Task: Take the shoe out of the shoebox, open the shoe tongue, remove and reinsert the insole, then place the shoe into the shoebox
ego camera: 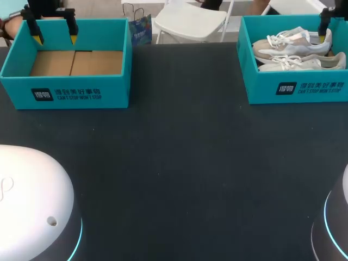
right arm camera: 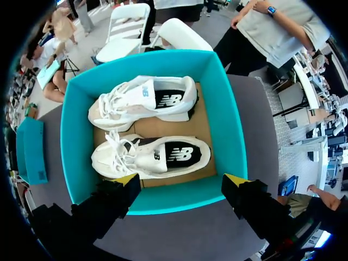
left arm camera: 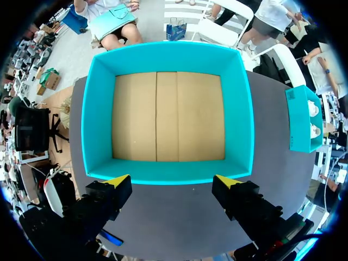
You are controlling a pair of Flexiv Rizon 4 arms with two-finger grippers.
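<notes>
dark table, logo-printed shoebox, white shoes

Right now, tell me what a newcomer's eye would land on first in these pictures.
At the far right of the dark table, the teal right shoebox holds two white shoes lying side by side, with the open right gripper hanging above it. At the far left, a matching left shoebox shows only its bare cardboard floor, with the open left gripper above it.
</notes>
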